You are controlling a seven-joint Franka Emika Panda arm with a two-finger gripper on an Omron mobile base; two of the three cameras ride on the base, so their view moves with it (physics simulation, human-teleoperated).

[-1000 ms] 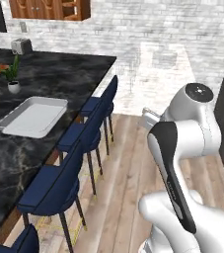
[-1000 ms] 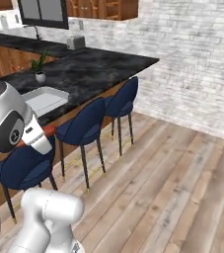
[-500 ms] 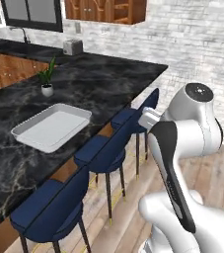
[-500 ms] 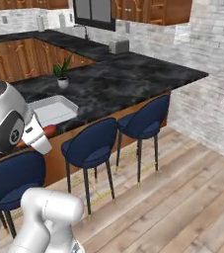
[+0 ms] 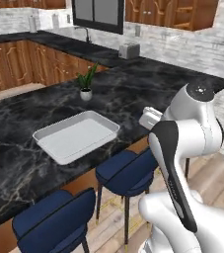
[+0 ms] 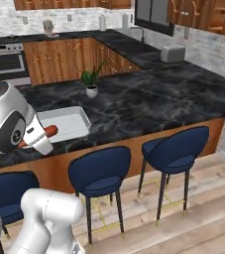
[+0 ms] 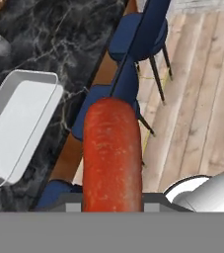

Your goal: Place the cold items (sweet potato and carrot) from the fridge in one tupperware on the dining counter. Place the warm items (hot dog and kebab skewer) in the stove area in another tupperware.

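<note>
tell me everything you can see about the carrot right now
The carrot is a thick orange-red cylinder with a rounded far end and faint darker flecks on a matte skin. In the hand view it runs lengthwise away from the camera, its near end hidden at the tool, which is shut on it. It hangs in the air over the blue stools, beside the counter edge. In the right base view its tip pokes out beside the arm.
</note>
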